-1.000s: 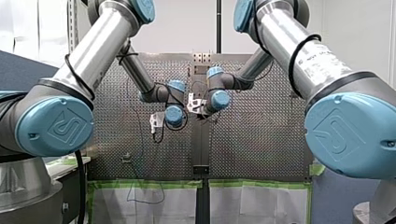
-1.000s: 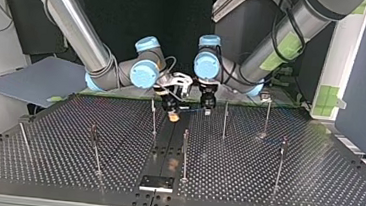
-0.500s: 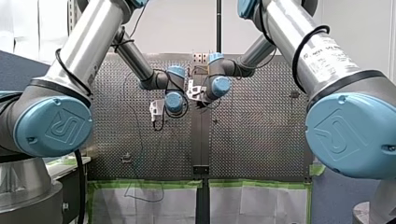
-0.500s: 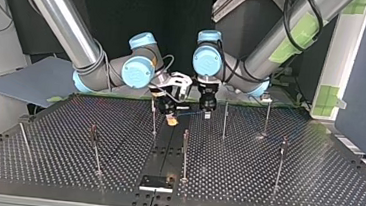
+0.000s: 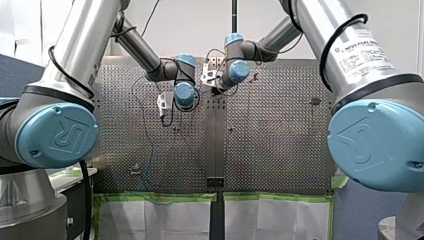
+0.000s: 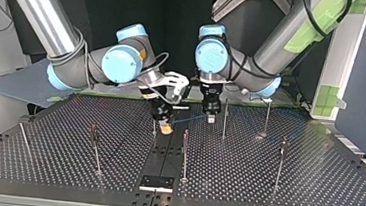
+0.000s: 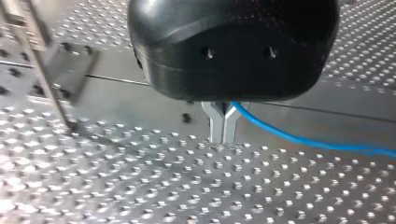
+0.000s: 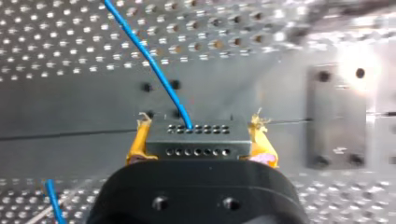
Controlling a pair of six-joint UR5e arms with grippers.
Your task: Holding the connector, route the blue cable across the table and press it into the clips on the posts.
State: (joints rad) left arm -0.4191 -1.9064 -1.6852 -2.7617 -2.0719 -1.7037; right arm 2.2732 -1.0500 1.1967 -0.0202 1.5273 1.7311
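Right gripper [image 6: 167, 127], left of centre in the top view: yellow pads [image 8: 135, 147] clamp the connector [image 8: 196, 138], a dark block with rows of small holes, one pad on each side face. From the block's far face the blue cable [image 8: 156, 70] runs off over the perforated table [image 6: 67, 138]. One thin post [image 6: 154, 132] stands just beside this gripper, on its left in the top view.

Centre: a short span of cable climbs rightward from the connector to the left gripper [image 6: 210, 118]. The span looks nearly straight, with little slack.

Left wrist view: metal fingers [image 7: 215, 123] are pressed together, tips low over the table. The cable emerges right at them and trails away. Judgement: they pinch the cable, but the contact itself is hidden behind the gripper body.

Further right: more posts [image 6: 267, 115] stand well apart. Their clips are too small to tell whether any holds cable.

Risks from here:
- If the grippers separate with the span this tight, the cable likely strains at the connector root or slips through the metal fingers.
- The connector is gripped on its side faces only, so a sideways pull could twist it in the pads.
- The post beside the right gripper invites a knock on any lateral move.
- Cable brought in off-line would probably ride beside a clip, not seat in it.
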